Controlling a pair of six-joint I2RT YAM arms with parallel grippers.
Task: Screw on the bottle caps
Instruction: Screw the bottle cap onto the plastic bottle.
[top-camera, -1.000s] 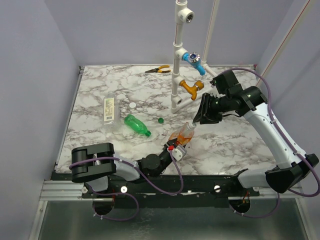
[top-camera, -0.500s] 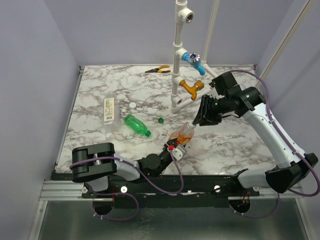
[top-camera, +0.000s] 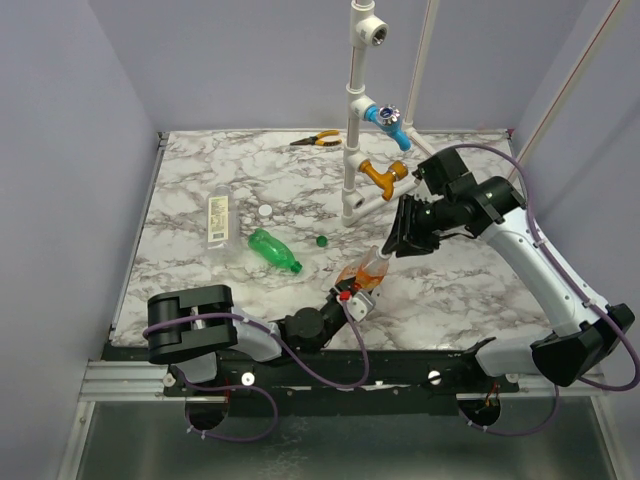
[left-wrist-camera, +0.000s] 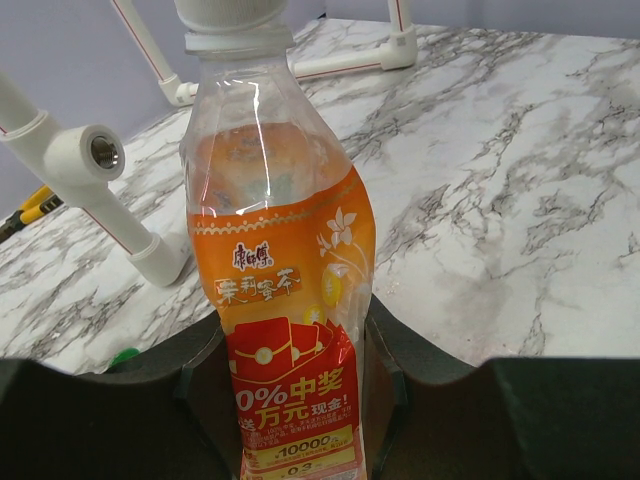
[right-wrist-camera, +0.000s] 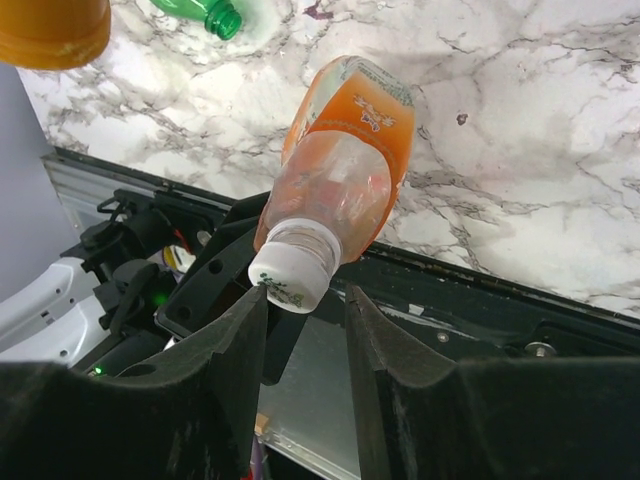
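Note:
My left gripper (top-camera: 352, 297) is shut on the wide orange bottle (top-camera: 368, 270), holding its lower body (left-wrist-camera: 285, 300) so it tilts up towards the right arm. A white cap (right-wrist-camera: 292, 272) sits on its neck. My right gripper (top-camera: 395, 245) is open at the bottle's top (right-wrist-camera: 305, 300); the cap lies just at the fingertips, touching the left finger and apart from the right one. The slim green bottle (top-camera: 273, 249) lies on the table with a dark green cap (top-camera: 322, 240) beside it. The clear labelled bottle (top-camera: 217, 220) lies at the left, a loose white cap (top-camera: 265, 211) near it.
A white pipe frame (top-camera: 357, 100) stands at the back centre with a blue tap handle (top-camera: 385, 118) and an orange tap handle (top-camera: 383, 175), close behind my right gripper. Pliers (top-camera: 315, 140) lie at the back edge. The pipe's foot (left-wrist-camera: 90, 160) is left of the bottle.
My right gripper has moved left and down, closing in on the capped top of the orange bottle. The left gripper and the bottle have stayed nearly still.

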